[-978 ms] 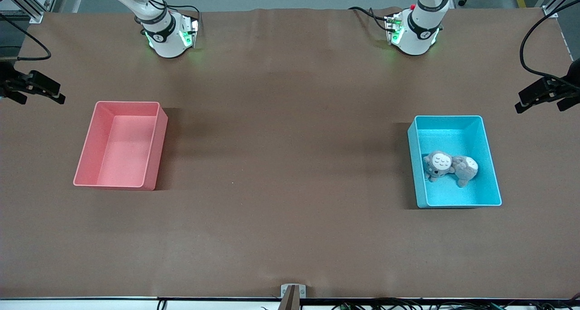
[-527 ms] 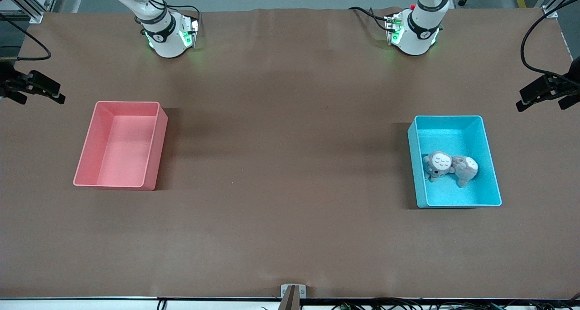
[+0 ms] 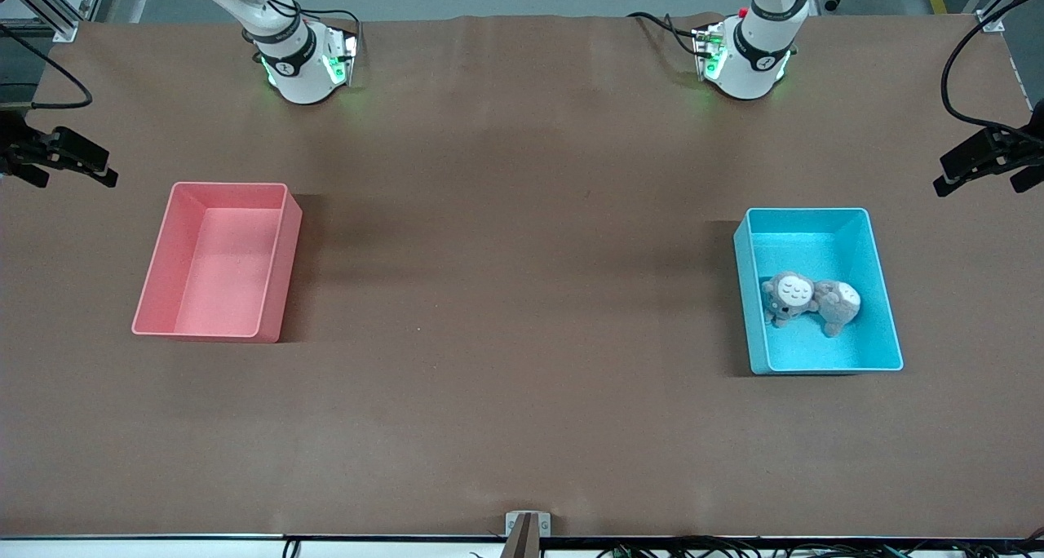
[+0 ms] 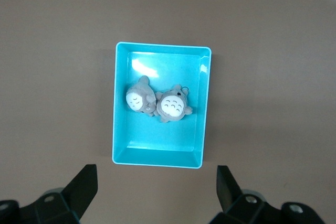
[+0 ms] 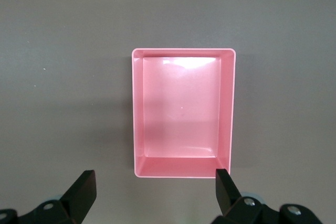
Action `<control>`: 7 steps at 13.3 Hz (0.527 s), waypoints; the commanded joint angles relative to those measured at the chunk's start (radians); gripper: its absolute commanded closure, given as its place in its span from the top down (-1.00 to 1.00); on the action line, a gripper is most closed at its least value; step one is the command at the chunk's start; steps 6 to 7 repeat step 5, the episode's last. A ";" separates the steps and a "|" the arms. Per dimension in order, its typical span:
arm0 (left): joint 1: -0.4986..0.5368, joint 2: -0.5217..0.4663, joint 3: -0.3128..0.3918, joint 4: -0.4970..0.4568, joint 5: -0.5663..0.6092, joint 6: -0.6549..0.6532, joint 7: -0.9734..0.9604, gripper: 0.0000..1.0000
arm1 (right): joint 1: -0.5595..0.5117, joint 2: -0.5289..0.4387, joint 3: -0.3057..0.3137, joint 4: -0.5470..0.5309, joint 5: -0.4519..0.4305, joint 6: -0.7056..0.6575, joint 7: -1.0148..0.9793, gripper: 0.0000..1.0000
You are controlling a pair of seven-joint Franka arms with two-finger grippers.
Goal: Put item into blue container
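The blue container [image 3: 816, 212] stands toward the left arm's end of the table. Two grey plush toys [image 3: 789, 294] [image 3: 840, 303] lie side by side on its floor, touching each other. In the left wrist view the container [image 4: 157, 45] and both toys [image 4: 139, 99] [image 4: 173, 106] show from high above. My left gripper [image 3: 950, 174] hangs open and empty high over the table's edge beside the container; its jaws [image 4: 156, 182] stand wide apart. My right gripper [image 3: 102, 168] hangs open and empty over the right arm's end of the table [image 5: 155, 184].
A pink bin [image 3: 281, 256] of the same shape stands empty toward the right arm's end; the right wrist view looks straight down into the bin [image 5: 184, 52]. Brown table surface [image 3: 522, 297] lies between the two bins. A small metal bracket [image 3: 527, 524] sits at the table's near edge.
The left gripper has barely moved. The right gripper has barely moved. The toys and both bins lie as before.
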 commanded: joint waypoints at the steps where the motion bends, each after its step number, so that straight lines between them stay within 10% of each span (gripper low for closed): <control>1: -0.004 0.001 0.002 0.006 -0.011 0.000 -0.002 1.00 | -0.008 -0.026 0.004 -0.025 0.011 -0.002 -0.010 1.00; 7: -0.013 -0.001 -0.004 0.007 -0.003 0.000 -0.002 1.00 | -0.008 -0.028 0.004 -0.025 0.011 -0.014 -0.013 1.00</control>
